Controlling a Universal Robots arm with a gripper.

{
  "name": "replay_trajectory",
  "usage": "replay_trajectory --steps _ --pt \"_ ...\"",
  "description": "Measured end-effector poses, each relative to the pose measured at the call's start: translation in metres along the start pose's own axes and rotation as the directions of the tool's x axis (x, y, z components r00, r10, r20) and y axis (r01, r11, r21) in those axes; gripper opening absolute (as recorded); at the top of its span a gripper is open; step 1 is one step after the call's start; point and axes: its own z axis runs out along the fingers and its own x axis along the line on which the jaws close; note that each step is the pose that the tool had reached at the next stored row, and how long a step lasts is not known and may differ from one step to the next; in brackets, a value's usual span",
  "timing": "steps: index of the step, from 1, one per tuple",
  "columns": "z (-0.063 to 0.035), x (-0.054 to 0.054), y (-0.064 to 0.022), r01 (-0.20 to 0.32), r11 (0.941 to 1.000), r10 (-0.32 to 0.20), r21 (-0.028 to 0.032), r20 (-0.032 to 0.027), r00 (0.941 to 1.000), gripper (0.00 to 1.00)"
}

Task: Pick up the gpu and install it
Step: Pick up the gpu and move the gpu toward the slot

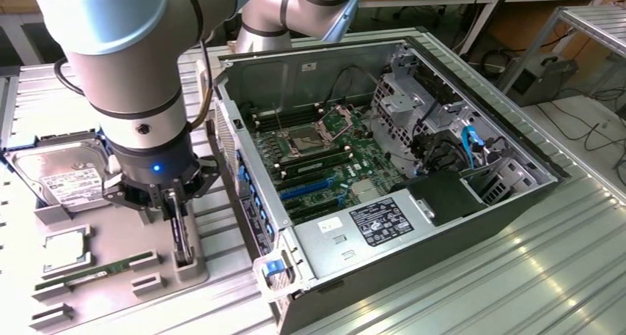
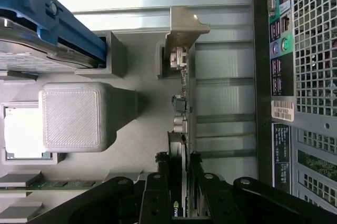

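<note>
The gpu (image 1: 180, 236) stands on edge in a slot of the grey holder tray (image 1: 122, 229), at the exterior view's left of the open computer case (image 1: 323, 45). My gripper (image 1: 174, 203) is down over it with a finger on each face of the card. In the wrist view the gpu (image 2: 182, 105) runs edge-on away from the gripper (image 2: 178, 182), its silver bracket (image 2: 183, 28) at the far end. The fingers (image 2: 158, 187) press against the dark card, which still sits in the tray. Inside the case, the blue expansion slots (image 1: 308, 188) lie on the green motherboard.
On the same tray are a hard drive (image 1: 64, 177) in a blue frame (image 2: 52, 21), a processor (image 1: 64, 243) and a green memory stick (image 1: 98, 269). The case's perforated rear panel (image 2: 313, 77) stands close beside the card. A grey block (image 2: 71, 116) rises from the tray.
</note>
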Motion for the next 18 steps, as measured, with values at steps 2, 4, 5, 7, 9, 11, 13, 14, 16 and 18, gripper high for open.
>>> replay_trajectory --steps 2,4,5,7,9,11,13,14,16,18 --pt "-0.0001 -0.001 0.0 -0.004 1.0 0.004 0.0 0.0003 1.0 0.26" --pt "-0.0011 -0.001 0.0001 -0.007 1.0 0.007 0.0002 0.0002 1.0 0.26" --pt "-0.0019 -0.001 0.0001 -0.007 1.0 0.007 0.0001 0.0002 1.0 0.26" --pt "-0.005 -0.001 0.0002 -0.007 1.0 0.007 0.0 0.0004 1.0 0.26" --pt "-0.0088 -0.001 0.0004 -0.007 1.0 0.007 -0.0001 0.0004 1.0 0.26" --pt "-0.0136 -0.001 0.0006 -0.007 1.0 0.007 0.0001 0.0003 1.0 0.26" --pt "-0.0196 -0.001 0.0008 -0.007 1.0 0.007 0.0001 0.0003 1.0 0.26" --pt "-0.0235 -0.001 0.001 -0.007 1.0 0.007 0.0 0.0004 1.0 0.26" --pt "-0.0328 -0.001 0.0014 -0.007 1.0 0.007 0.0 0.0004 1.0 0.26" --pt "-0.0627 -0.001 0.0026 -0.007 1.0 0.007 0.0 0.0003 1.0 0.26"
